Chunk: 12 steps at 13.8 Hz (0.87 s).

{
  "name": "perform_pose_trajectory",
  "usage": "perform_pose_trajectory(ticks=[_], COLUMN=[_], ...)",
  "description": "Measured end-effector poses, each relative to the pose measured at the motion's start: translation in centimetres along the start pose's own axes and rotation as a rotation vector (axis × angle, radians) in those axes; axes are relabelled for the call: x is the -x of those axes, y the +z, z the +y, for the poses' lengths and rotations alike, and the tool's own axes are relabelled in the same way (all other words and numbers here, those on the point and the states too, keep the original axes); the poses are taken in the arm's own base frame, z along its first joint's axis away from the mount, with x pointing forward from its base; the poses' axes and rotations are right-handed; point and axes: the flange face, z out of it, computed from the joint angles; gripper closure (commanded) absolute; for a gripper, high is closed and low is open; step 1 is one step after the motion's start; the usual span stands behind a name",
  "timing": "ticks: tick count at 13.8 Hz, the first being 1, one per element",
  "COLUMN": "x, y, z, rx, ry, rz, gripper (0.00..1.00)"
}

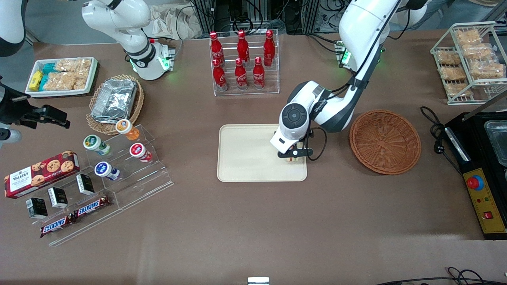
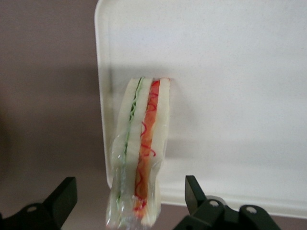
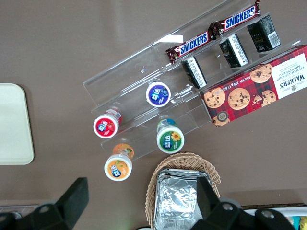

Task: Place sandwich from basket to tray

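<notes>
We see the left arm's gripper (image 1: 295, 154) low over the tray (image 1: 245, 158), at the tray corner nearest the basket (image 1: 385, 141), which now lies empty well apart. In the wrist view the sandwich (image 2: 139, 153) stands on edge on the tray (image 2: 230, 72), just inside its rim, with the two black fingers (image 2: 61, 197) spread wide on either side and neither one touching the bread: the hand is released. We judge the placing essentially done and the step in hand to be the withdrawal. To do it well, we would lift straight up with the fingers kept apart, since the wedge balances on a narrow edge close to the rim and a sideways brush could tip it over onto the table. Legible writing toward the parked arm's end of the table from the tray: "WALKER'S" on the red biscuit box (image 1: 41, 173) and "SNICKERS" on two bars (image 1: 75, 217); the red bottles (image 1: 241, 59) carry white script we cannot read.
</notes>
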Motion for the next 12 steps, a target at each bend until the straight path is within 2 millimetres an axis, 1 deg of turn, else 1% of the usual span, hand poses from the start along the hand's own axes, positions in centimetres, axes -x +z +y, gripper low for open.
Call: perform_pose_trajectory(ticks=[2, 3, 4, 6, 8, 10, 12], x=[-0.8, -1.4, -2.1, -3.4, -4.5, -5.1, -5.3], y=[-3.8, -5.8, -7.9, -12.3, -16.2, -19.3, -21.5], z=[-0.2, -0.6, -1.5, -4.5, -8.4, -12.4, -16.0], rx=[0.003, 0.012, 0.024, 0.054, 0.087, 0.114, 0.115], ry=[-0.016, -0.028, -0.046, -0.094, -0.148, -0.162, -0.125], rz=[0.005, 0.016, 0.029, 0.058, 0.097, 0.136, 0.150], gripper=[0.00, 0.00, 0.00, 0.00, 0.00, 0.00, 0.00])
